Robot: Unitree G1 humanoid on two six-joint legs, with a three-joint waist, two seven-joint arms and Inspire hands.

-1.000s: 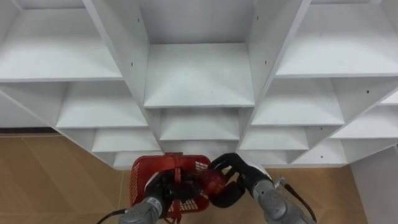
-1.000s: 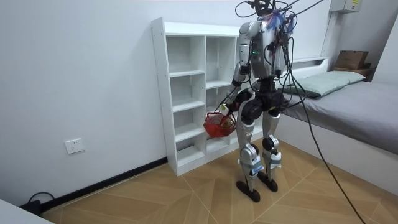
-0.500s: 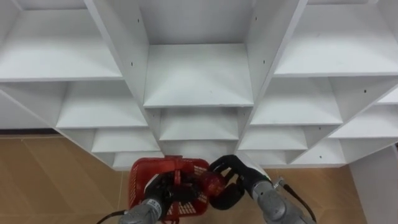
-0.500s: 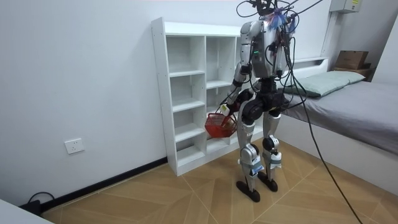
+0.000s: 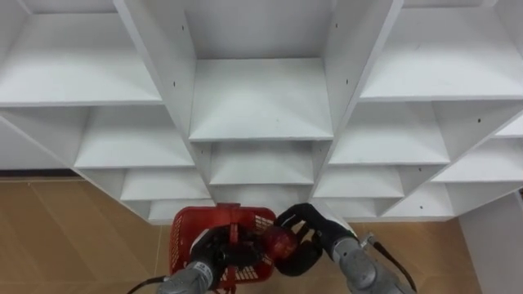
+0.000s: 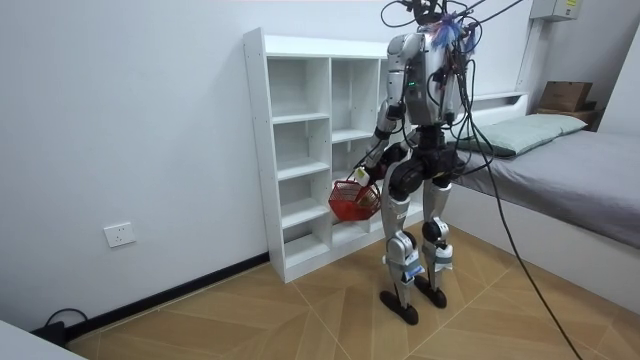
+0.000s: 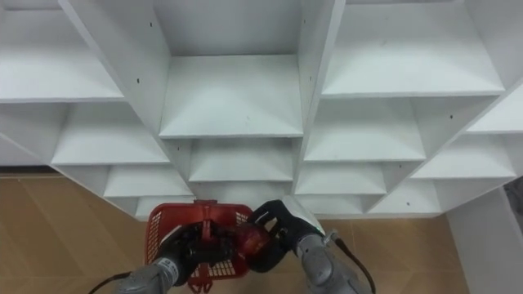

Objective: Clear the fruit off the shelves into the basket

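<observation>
A red mesh basket (image 5: 189,231) (image 7: 163,224) (image 6: 351,202) hangs low in front of the white closet (image 5: 261,98) (image 6: 300,150). My left hand (image 5: 211,247) (image 7: 183,247) is curled round its upright handle. My right hand (image 5: 315,233) (image 7: 282,229) grips a red apple (image 5: 279,241) (image 7: 252,239) just over the basket's right rim. The shelves that show hold no fruit. In the room view I stand upright facing the closet with both hands at hip height.
The closet's open white compartments (image 7: 233,94) stretch across the upper part of the eye views, with wooden floor (image 5: 73,237) below. A bed (image 6: 560,160) stands at the room view's right, behind me. A wall socket (image 6: 118,235) sits low at the left.
The right hand still holds the apple at the basket's rim. The basket and my stance have hardly moved.
</observation>
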